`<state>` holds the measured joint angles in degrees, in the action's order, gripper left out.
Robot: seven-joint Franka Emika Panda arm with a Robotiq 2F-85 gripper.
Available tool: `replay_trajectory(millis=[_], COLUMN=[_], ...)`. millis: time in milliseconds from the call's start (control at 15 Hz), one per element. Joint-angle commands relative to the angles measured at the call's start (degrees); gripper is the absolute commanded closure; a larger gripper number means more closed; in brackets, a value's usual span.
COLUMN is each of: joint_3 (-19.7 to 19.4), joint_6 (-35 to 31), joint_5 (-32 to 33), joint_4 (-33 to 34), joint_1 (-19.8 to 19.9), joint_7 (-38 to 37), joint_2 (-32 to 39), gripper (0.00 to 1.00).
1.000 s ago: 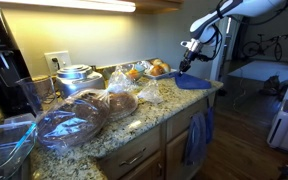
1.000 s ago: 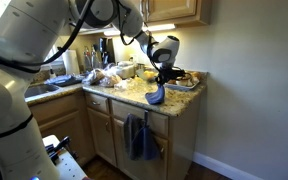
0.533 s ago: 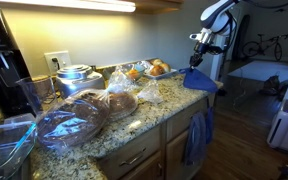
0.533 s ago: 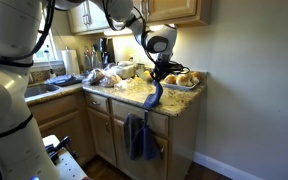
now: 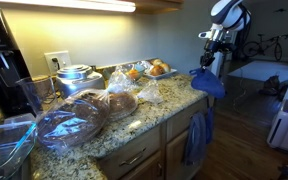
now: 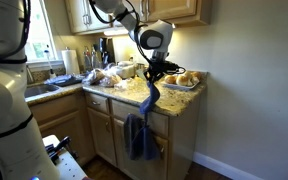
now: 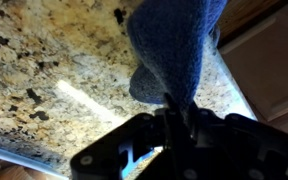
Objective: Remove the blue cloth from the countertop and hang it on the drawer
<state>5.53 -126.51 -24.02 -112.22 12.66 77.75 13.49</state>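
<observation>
Blue cloth [image 6: 151,96] in end effector's [image 6: 156,72] grip

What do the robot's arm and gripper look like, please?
The arm is built of bulky, rounded white links with darker bands at the joints. The gripper is black and compact. Any markings are too small to make out.
</observation>
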Motion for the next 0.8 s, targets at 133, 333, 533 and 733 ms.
replay_trajectory(millis=[133,333,533,733], joint_3=[-1.68,-1.69,-1.66,-2.7], joint_6=[0.28,0.28,2.95,7.4], joint_5=[-0.39,-0.39,-2.59,-2.97], joint_4=[-0.12,-0.12,-4.09,-7.12], joint_1=[-1.56,-1.56,-0.62,-0.51], joint_7=[0.18,0.17,2.8,4.4], joint_2=[-0.1,-0.1,-4.54,-8.38], gripper=[0.89,0.94,0.94,0.94])
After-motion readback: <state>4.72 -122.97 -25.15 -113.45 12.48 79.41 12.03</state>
